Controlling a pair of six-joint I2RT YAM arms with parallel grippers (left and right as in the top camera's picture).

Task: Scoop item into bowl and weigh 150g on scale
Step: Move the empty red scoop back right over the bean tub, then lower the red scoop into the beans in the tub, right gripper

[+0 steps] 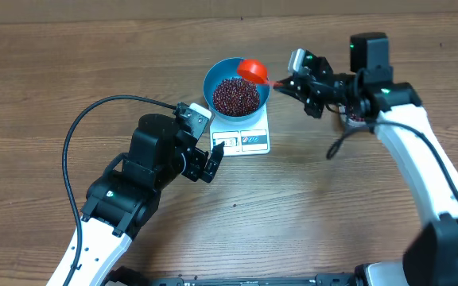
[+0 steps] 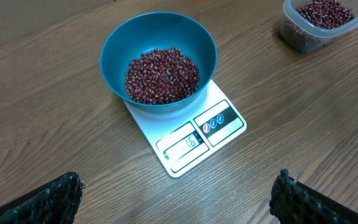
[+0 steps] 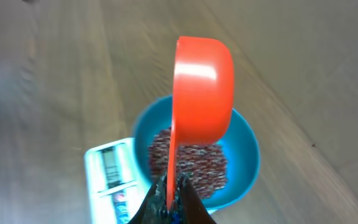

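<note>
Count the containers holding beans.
2. The blue bowl sits on the white scale; a clear tub stands apart on the table, seen in the left wrist view. Whether the orange scoop holds any is hidden.

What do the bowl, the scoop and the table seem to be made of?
The bowl looks like plastic: even blue, smooth, softly shiny. The scoop is probably plastic too: glossy orange-red with a bright highlight on its back. The table shows brown grain lines: wood or wood-look laminate, hard to tell which.

Wooden table [image 1: 308, 206], bearing: white scale [image 1: 249, 141] at 12 o'clock of centre; clear tub [image 2: 319, 28], apart, at 2 o'clock of scale in left wrist view.
</note>
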